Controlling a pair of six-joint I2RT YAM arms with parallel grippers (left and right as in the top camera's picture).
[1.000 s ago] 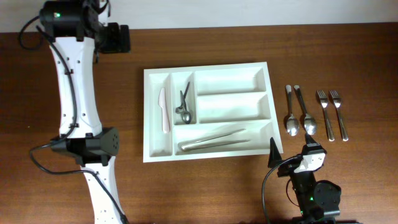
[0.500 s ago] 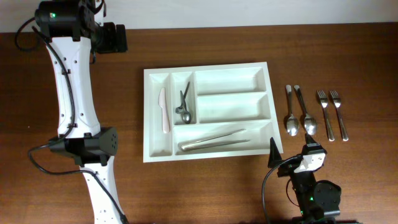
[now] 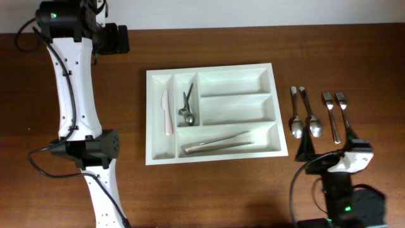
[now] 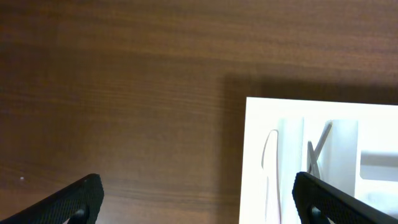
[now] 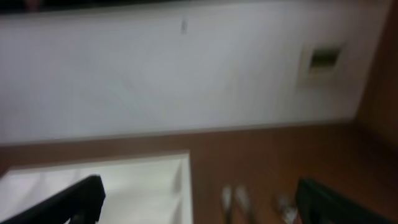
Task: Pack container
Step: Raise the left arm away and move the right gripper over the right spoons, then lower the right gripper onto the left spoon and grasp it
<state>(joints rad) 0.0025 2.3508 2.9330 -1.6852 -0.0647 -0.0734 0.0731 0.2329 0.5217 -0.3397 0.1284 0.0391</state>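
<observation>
The white container (image 3: 209,68) lies mid-table. It holds a white plastic knife (image 3: 167,112) in the left narrow compartment, a small metal utensil (image 3: 187,106) in the second, and metal tongs (image 3: 218,143) in the bottom long one. Two spoons (image 3: 303,114) and two forks (image 3: 338,114) lie to its right. My left gripper (image 3: 120,39) is open and empty, off the container's far left corner; its wrist view (image 4: 199,202) shows the container's edge (image 4: 255,162). My right gripper (image 3: 328,145) is open and empty, just in front of the spoons and forks; its wrist view (image 5: 199,202) is blurred.
The upper two long compartments (image 3: 231,85) of the container hold nothing. The left arm's white links (image 3: 79,95) run down the table's left side. A pale wall (image 5: 186,62) fills the right wrist view beyond the table.
My right arm has moved to the right, from the container's front right corner to in front of the spoons and forks. The left gripper shifted slightly left a second ago and is still now.
</observation>
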